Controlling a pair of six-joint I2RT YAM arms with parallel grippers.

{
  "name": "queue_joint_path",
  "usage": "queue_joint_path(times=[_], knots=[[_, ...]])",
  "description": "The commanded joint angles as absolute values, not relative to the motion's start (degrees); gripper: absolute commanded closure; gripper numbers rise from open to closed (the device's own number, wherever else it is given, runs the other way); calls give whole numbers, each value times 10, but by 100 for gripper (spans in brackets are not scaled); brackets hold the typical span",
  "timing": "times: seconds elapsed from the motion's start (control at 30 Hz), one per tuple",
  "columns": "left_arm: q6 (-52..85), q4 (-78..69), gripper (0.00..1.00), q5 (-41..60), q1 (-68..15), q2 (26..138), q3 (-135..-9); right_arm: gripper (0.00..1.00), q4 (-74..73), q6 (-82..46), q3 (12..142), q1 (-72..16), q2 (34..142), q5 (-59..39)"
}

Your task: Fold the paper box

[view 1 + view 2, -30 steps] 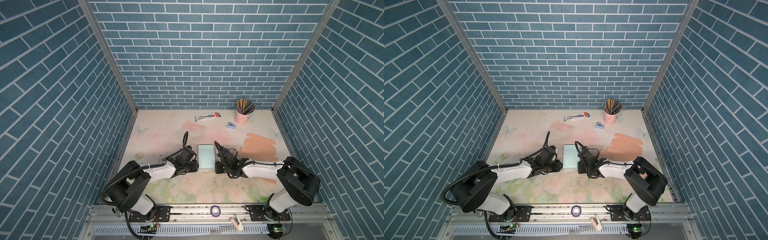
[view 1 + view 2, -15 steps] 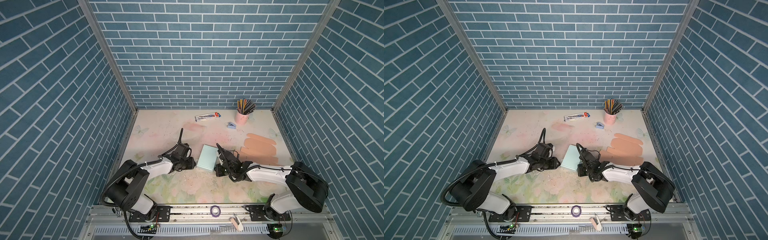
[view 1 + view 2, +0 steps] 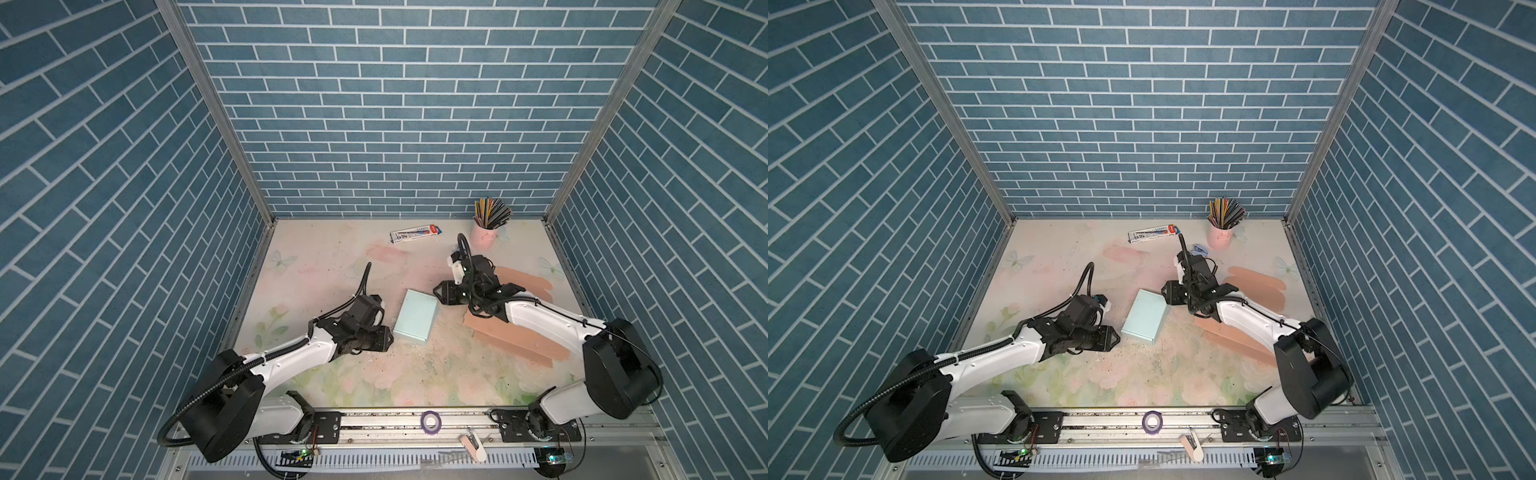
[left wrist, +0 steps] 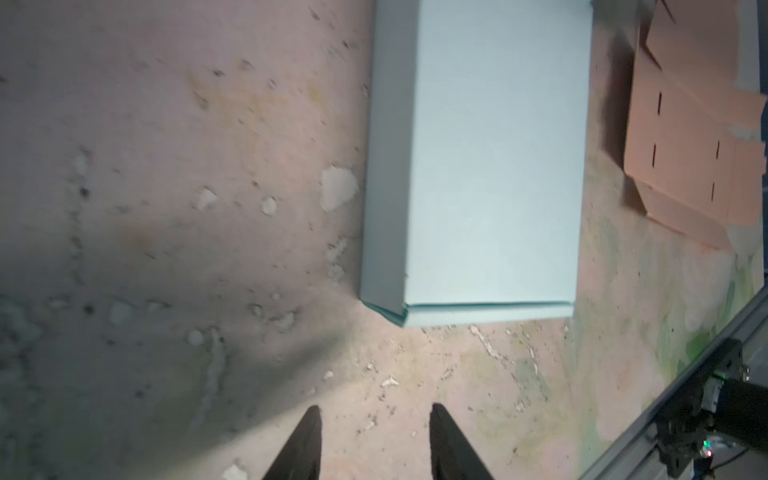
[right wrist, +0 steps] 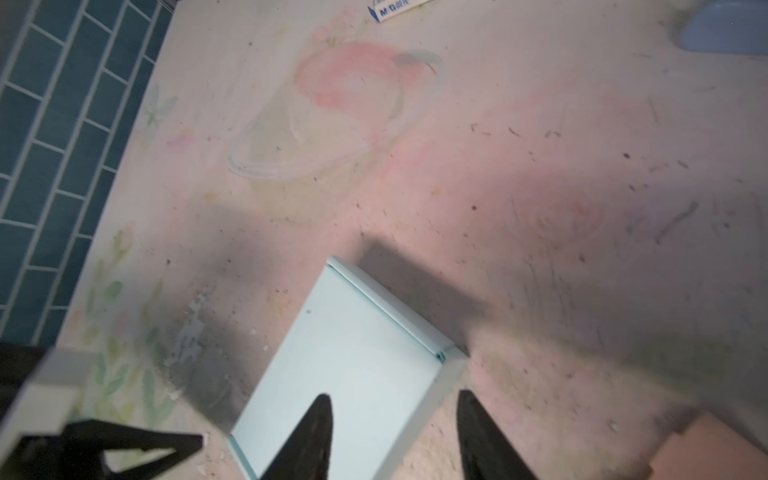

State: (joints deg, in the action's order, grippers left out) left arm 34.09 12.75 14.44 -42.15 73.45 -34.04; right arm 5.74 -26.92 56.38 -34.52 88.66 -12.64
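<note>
— What lay on the worktop (image 3: 332,257)?
— My left hand (image 3: 389,335) was spread and empty, just beside one blue paper box (image 3: 415,318) lying mid-worktop. My right hand (image 3: 439,293) gaped over its far corner, gripping nothing.
— Clutter?
— Pink card blanks (image 3: 519,338) lay partly under my right arm (image 3: 548,328), so I couldn't count them. One pen carton (image 3: 414,232) and one pencil cup (image 3: 484,236) stood behind.

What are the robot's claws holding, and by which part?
Nothing. Both the left gripper and right gripper are open; the light blue paper box lies ungripped on the table.
</note>
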Motion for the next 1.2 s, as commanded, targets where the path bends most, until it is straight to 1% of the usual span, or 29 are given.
queue_joint_path(times=[0.0, 0.07, 0.23, 0.47, 0.6, 0.93, 1.17], knots=[[372, 118, 56, 139, -455, 731, -330, 42, 93, -226, 623, -342, 953, -189], [387, 90, 56, 142, -469, 738, -321, 38, 107, -215, 658, -342, 991, -202], [401, 22, 56, 149, -485, 783, -326, 33, 123, -202, 705, -335, 1058, -213], [397, -8, 57, 144, -475, 820, -342, 32, 125, -200, 707, -324, 1092, -221], [389, -9, 58, 148, -453, 828, -347, 33, 114, -208, 684, -324, 1078, -237], [353, 0, 59, 173, -377, 832, -358, 35, 78, -243, 580, -325, 1003, -262], [341, -6, 59, 182, -349, 846, -367, 36, 60, -272, 534, -340, 956, -272]])
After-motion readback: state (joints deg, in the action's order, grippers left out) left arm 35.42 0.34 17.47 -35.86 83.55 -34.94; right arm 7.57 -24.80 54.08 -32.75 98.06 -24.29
